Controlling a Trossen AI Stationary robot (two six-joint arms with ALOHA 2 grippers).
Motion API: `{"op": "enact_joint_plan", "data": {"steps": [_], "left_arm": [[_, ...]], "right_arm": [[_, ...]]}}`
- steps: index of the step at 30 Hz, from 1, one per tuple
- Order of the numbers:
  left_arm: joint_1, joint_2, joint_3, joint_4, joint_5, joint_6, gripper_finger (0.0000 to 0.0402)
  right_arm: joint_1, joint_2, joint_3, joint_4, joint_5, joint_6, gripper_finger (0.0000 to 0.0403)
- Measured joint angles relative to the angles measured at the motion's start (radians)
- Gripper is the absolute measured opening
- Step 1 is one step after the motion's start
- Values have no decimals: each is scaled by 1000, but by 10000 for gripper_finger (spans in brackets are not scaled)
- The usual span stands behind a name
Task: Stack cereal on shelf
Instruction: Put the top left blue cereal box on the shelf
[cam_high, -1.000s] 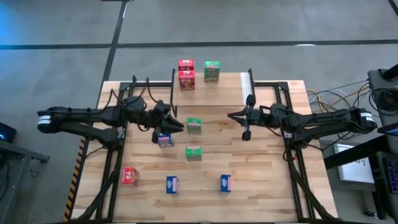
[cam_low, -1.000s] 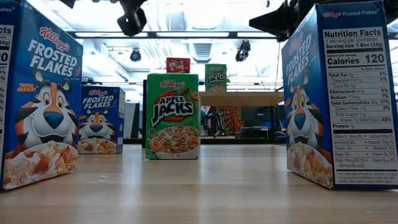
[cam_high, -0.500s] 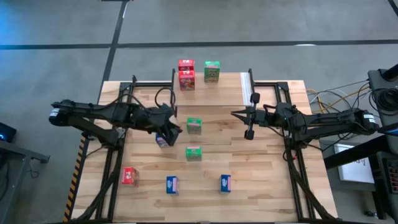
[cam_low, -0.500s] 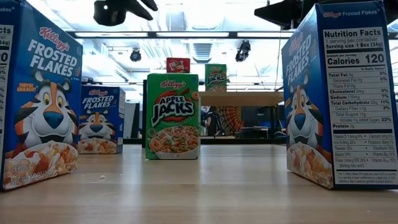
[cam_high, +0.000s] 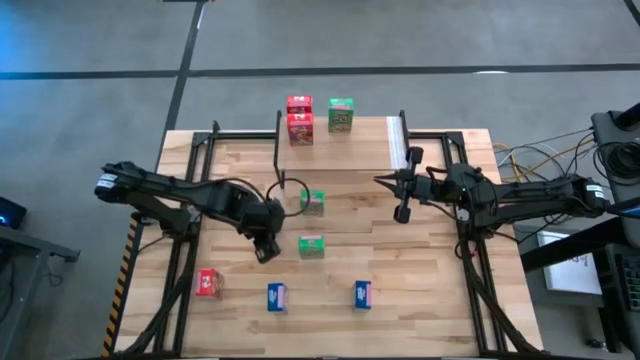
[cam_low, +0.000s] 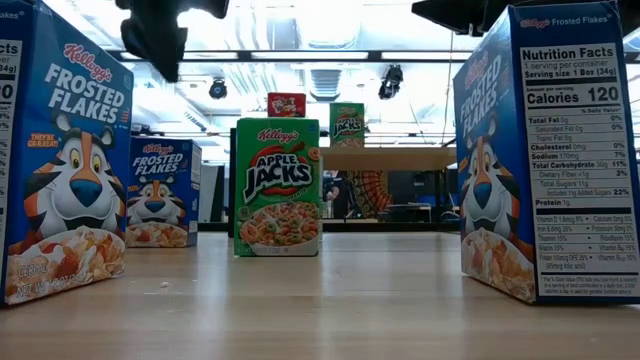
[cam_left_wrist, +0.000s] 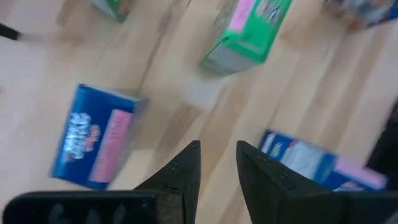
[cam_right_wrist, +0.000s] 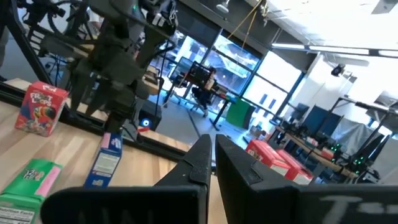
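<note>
Wood table: left fingers, barely apart and empty, should widen before straddling the blue box under the left arm; right fingers closed, idle at mid-right

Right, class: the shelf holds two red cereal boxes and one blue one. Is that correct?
Not quite. The third box on the shelf is a green box, not a blue one. The high view shows it beside the two red boxes. So the shelf holds two red cereal boxes and one green one.

three boxes on shelf, six scattered on tabletop.
</note>
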Motion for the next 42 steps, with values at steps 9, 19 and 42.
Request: {"op": "enact_joint_plan", "data": {"steps": [9,19,42], "left_arm": [[0,-12,-7,-121,-141,159,169],[4,-12,-61,-107,-186,277,249],[97,-14,-179,32,-192,381,252]], "right_arm": [[0,0,0,-2,0,-5,13],[0,0,0,-10,0,2,13],[0,0,0,-17,0,2,13]]}}
